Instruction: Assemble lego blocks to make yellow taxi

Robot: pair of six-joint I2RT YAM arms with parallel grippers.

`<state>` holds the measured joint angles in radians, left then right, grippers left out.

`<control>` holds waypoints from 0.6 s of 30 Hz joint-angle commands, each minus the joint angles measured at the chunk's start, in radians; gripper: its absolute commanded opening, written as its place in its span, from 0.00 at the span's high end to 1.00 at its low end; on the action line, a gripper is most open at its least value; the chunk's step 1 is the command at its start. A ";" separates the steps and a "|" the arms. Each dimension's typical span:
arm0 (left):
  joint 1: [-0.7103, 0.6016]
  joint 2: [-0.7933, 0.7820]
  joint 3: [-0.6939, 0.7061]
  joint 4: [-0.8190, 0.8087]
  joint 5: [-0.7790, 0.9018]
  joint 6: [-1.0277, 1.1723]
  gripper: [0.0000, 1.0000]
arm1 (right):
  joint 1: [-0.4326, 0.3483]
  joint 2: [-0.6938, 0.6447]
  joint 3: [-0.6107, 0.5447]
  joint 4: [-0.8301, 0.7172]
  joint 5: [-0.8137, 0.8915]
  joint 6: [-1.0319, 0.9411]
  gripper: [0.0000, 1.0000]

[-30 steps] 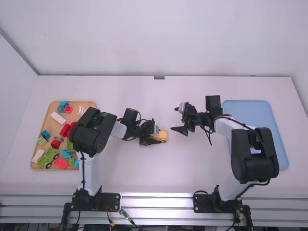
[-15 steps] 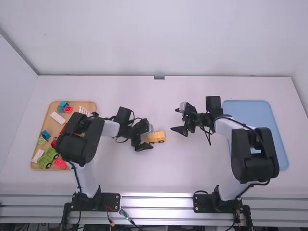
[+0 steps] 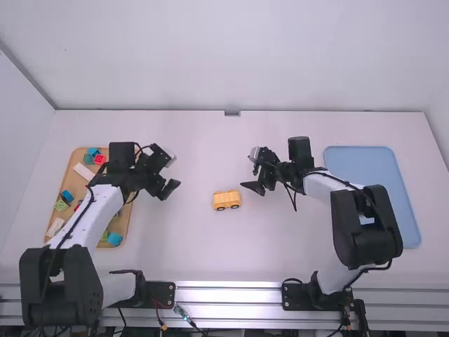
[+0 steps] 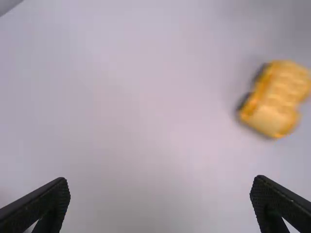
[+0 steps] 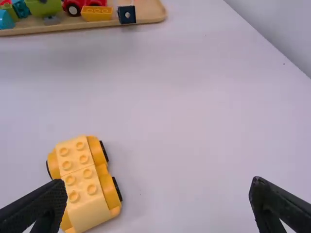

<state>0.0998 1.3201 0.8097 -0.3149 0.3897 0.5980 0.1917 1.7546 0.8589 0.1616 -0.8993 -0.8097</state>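
The high view places the yellow car [image 3: 226,200] on the table [image 3: 210,253] between the grippers, with a blue tray [image 3: 398,175] beyond; the right wrist view adds a loose yellow brick [image 5: 96,13] in the wooden tray [image 5: 153,14]. The car has a studded top, a smooth sloping section and black wheels on both sides. It stands upright, its long axis roughly parallel to the table's near edge; which end is the front cannot be told. The left gripper [image 3: 173,173] and right gripper [image 3: 249,169] are spread wide, both empty.
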 commanded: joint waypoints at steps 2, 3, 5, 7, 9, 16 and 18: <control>0.034 -0.017 0.000 0.000 -0.402 -0.379 0.01 | -0.003 -0.006 -0.008 0.011 0.010 0.024 0.01; 0.039 -0.016 0.000 0.000 -0.423 -0.390 0.01 | -0.003 -0.006 -0.008 0.016 0.011 0.029 0.01; 0.076 -0.005 0.002 -0.005 -0.447 -0.388 0.01 | -0.002 -0.006 -0.008 0.018 0.011 0.018 0.01; 0.117 0.021 0.031 -0.049 -0.441 -0.390 0.01 | -0.007 -0.006 -0.007 0.018 0.010 0.003 0.01; 0.176 0.084 0.100 -0.135 -0.433 -0.388 0.01 | -0.022 -0.006 -0.008 0.018 0.010 -0.006 0.01; 0.288 0.298 0.305 -0.327 -0.431 -0.322 0.35 | -0.054 -0.006 -0.008 0.018 0.009 -0.006 0.01; 0.290 0.364 0.362 -0.369 -0.389 -0.260 0.42 | -0.063 -0.006 -0.008 0.018 0.006 -0.005 0.01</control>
<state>0.3931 1.6470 1.1355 -0.6708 -0.0265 0.2859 0.1368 1.7546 0.8589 0.1802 -0.8833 -0.8169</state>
